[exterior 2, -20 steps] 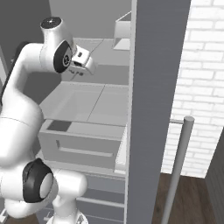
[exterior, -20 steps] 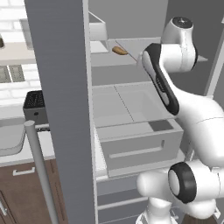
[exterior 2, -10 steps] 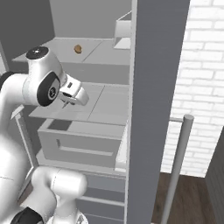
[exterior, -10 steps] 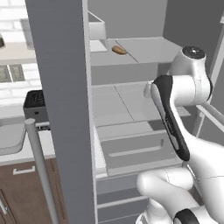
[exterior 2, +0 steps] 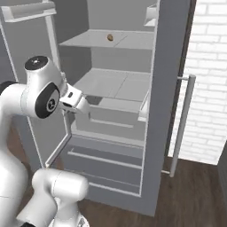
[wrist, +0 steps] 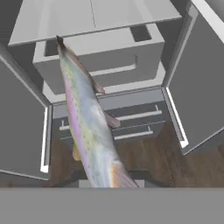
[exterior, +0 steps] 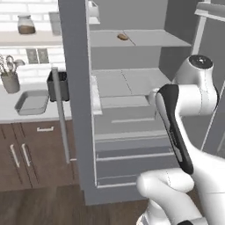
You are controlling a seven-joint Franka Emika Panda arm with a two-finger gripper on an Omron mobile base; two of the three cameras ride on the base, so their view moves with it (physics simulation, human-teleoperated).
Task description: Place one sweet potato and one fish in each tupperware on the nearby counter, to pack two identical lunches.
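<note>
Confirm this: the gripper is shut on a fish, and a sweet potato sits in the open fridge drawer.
Wrong on one count. The sweet potato lies on the upper fridge shelf, not in the drawer, as the left base view shows. The rest stands: in the hand view the gripper is shut on the fish.

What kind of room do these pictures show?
Most likely a home kitchen: an open fridge with shelves and drawers, an off-white counter over brown cabinets holding a tupperware, and a white tiled wall.
</note>
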